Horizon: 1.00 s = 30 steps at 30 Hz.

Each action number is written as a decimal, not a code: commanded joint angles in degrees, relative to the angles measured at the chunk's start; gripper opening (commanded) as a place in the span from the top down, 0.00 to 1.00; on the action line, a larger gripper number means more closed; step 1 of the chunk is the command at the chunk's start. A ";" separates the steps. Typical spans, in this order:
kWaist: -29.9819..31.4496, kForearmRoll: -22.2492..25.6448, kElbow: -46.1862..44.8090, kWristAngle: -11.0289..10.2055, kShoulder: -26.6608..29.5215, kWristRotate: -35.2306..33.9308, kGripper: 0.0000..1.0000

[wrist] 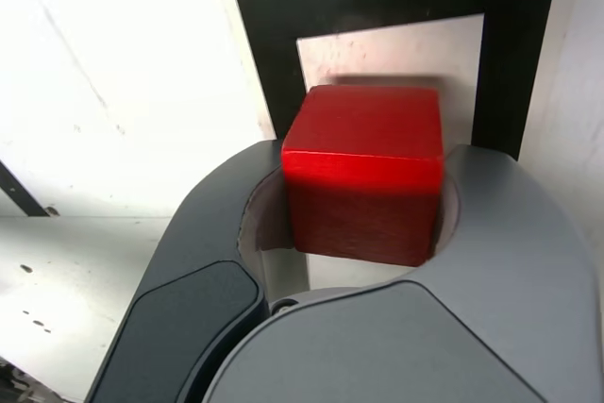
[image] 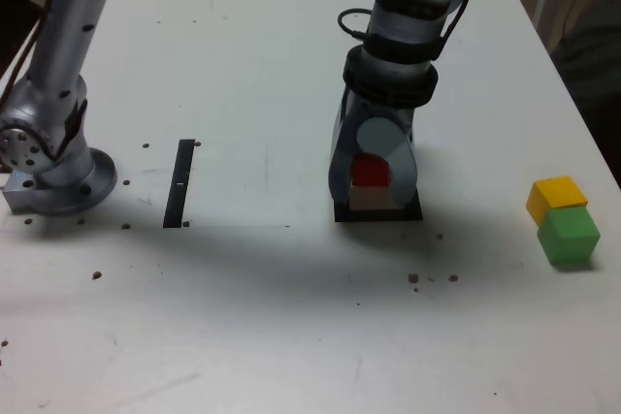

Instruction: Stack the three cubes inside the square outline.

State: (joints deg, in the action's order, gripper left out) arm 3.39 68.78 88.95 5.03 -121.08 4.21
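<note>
Has the base point(image: 61, 179) at the exterior view's left, on the table point(image: 223, 307), then the strip point(image: 179, 183). Reaches down near the middle with the gripper point(image: 374, 176), clamped on the red cube point(wrist: 366, 172) from both sides. Holds it above the outline point(image: 422, 210), over the pale centre. Has the yellow cube point(image: 556, 195) and, just beside it, slightly farther right and nearer the camera, the green cube point(image: 570, 236), both outside the outline.

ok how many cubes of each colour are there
red cube: 1
yellow cube: 1
green cube: 1
total: 3 cubes
</note>
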 commanded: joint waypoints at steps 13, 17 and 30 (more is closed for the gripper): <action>-0.23 -2.12 -0.71 0.33 -1.34 0.09 0.64; -0.23 -3.20 -1.31 0.73 -1.33 0.98 0.34; -0.23 -5.89 -4.03 1.66 -0.04 1.71 0.01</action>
State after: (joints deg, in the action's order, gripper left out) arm 3.25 63.17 85.43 6.75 -121.75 5.99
